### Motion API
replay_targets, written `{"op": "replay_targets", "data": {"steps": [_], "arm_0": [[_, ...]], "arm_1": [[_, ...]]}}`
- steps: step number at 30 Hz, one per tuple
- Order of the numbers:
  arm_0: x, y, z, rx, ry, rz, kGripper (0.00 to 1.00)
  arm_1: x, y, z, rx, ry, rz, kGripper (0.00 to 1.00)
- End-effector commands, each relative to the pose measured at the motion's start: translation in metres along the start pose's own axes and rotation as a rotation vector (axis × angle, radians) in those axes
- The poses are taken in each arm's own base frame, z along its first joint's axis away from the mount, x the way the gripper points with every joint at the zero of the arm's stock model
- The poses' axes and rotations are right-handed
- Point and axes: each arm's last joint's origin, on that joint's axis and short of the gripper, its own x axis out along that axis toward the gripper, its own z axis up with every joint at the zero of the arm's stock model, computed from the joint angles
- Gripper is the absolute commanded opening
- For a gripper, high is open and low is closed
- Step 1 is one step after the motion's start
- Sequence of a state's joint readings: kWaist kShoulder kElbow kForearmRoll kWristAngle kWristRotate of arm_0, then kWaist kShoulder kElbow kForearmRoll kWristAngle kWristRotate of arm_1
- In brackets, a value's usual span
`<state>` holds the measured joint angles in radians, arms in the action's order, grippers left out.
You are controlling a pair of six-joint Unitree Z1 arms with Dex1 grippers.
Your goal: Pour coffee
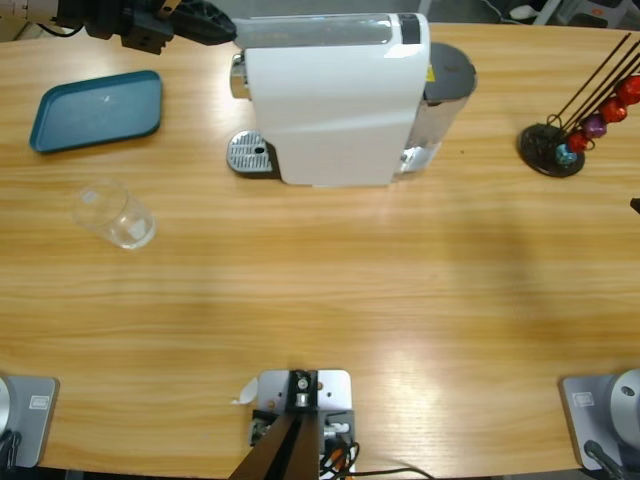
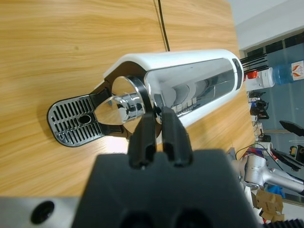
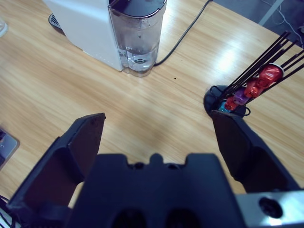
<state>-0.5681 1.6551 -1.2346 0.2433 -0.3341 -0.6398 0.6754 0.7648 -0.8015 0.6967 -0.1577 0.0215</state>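
No coffee shows anywhere yet: the clear glass (image 1: 113, 214) stands empty on the desk (image 1: 330, 290), well apart from the white coffee machine (image 1: 330, 100) and its drip tray (image 1: 250, 154). The left gripper (image 2: 158, 124), jaws together and holding nothing, points at the machine's chrome lever (image 2: 127, 100). The right gripper (image 3: 161, 137), jaws wide apart, hangs near the capsule rack (image 3: 227, 102). Probably the machine is being worked first; press squarely, and set the glass under the spout before brewing.

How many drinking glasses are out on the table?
1. A clear, empty-looking glass stands on the wooden table's left side, below the teal tray and well away from the coffee machine.
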Motion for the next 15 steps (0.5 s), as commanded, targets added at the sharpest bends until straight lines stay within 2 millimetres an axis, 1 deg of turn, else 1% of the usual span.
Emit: {"op": "replay_targets", "data": {"steps": [1,11,13,15], "arm_0": [[0.005,0.004,-0.010,0.004,0.020,0.004,0.000],[0.007,0.003,-0.009,0.005,0.017,-0.006,0.000],[0.005,-0.002,-0.006,0.012,0.002,-0.040,0.000],[-0.001,-0.015,0.000,0.033,-0.023,-0.085,0.000]], "arm_1": [[0.001,-0.001,-0.002,-0.013,0.018,-0.014,1.000],[0.001,-0.001,-0.003,-0.013,0.016,-0.014,1.000],[0.001,-0.001,-0.002,-0.013,0.017,-0.014,1.000],[0.002,-0.001,-0.002,-0.013,0.018,-0.014,1.000]]}}
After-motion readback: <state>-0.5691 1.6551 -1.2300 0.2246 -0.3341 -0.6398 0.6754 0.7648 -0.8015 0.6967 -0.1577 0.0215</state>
